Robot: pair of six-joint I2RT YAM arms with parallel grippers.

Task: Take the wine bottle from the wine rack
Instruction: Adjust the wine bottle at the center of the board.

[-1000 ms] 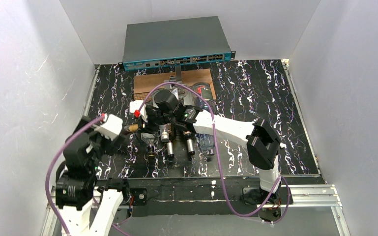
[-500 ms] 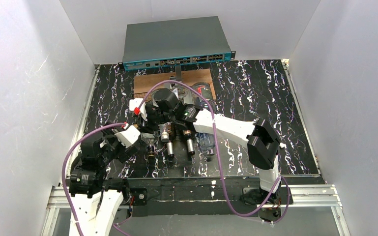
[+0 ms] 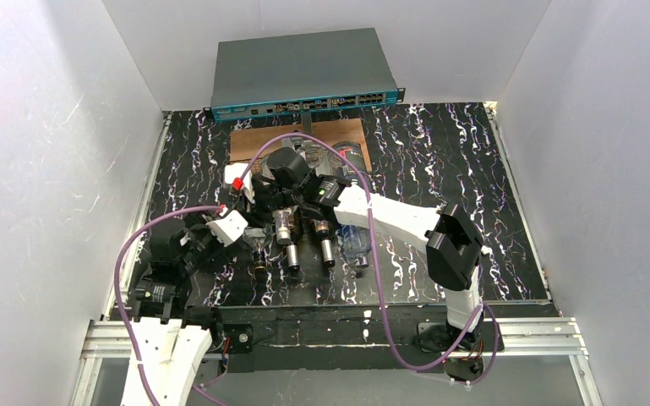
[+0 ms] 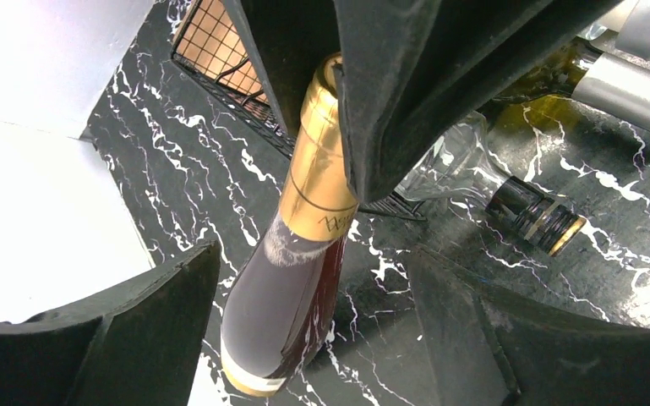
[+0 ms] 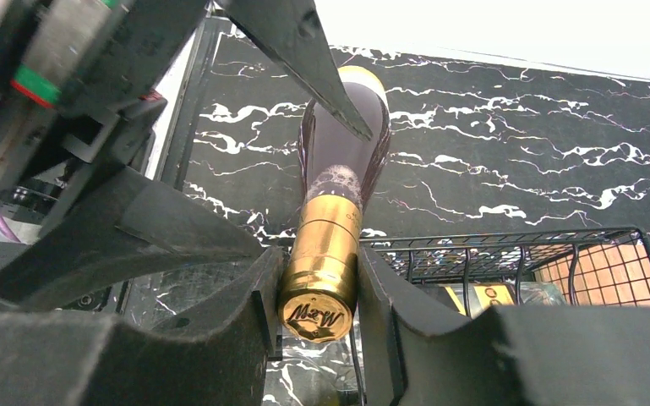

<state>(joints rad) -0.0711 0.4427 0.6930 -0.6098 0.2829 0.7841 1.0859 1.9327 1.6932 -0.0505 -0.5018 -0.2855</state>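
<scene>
The right tool hides the cap of the wine bottle in the left wrist view; beyond that tool the wine rack runs off-frame.

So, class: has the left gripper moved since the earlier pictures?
Yes. Against the table's left edge, the left gripper has shifted right, toward the wine bottle.

We note white walls left, right and far, evenly lit, no hard shadows. Table: black with white marbling. Grey switch at its far edge; brown board just near of it. Metal rail along the near edge.
</scene>
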